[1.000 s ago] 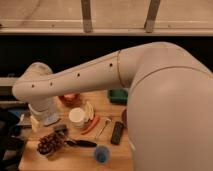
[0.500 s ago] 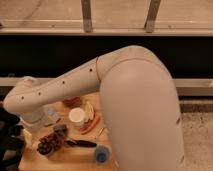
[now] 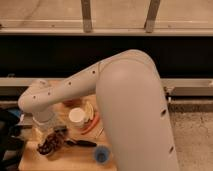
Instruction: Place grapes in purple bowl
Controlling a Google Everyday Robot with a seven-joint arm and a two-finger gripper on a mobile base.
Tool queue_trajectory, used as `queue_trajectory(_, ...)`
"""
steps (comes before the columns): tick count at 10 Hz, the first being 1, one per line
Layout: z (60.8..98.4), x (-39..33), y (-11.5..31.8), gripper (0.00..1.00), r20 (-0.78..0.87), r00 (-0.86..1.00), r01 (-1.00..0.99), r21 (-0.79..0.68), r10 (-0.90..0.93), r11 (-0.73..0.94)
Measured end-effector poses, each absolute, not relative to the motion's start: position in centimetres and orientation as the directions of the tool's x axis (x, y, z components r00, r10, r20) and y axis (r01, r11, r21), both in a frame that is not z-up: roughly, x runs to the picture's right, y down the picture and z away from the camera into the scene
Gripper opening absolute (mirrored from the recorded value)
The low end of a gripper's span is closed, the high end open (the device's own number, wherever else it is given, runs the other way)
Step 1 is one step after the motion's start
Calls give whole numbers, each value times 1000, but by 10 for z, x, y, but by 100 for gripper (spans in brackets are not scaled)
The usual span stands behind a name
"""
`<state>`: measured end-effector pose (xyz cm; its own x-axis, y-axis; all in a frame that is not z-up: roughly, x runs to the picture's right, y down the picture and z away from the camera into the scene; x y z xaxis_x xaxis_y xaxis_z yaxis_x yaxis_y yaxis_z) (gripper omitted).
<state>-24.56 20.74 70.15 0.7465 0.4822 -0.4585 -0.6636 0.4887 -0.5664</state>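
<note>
The grapes [image 3: 48, 146], a dark reddish-purple lumpy bunch, lie at the front left of the wooden table [image 3: 75, 159]. My gripper [image 3: 54, 135] hangs from the white wrist straight above them, at or very near the bunch. The big white arm sweeps in from the right and covers the right half of the table. No purple bowl shows; it is hidden or out of view.
An orange-red bowl [image 3: 72, 103] stands at the back. A white cup [image 3: 77, 116] is in the middle, with a yellow item [image 3: 89, 110] and an orange-red stick-like item [image 3: 90, 125] beside it. A black tool [image 3: 81, 143] and a small blue cup [image 3: 101, 155] are in front.
The arm's elbow still hides the right side of the table. The wrist has stayed over the grapes.
</note>
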Motion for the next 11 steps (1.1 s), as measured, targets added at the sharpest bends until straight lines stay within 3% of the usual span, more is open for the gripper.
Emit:
queue_trajectory(3, 715, -243, 219, 78, -489, 738, -674, -578, 465, 461)
queue_trajectory(5, 715, -244, 224, 62, -487, 746, -665, -584, 454, 466)
queue_trajectory(11, 713, -247, 224, 4, -461, 757, -650, -595, 462, 472)
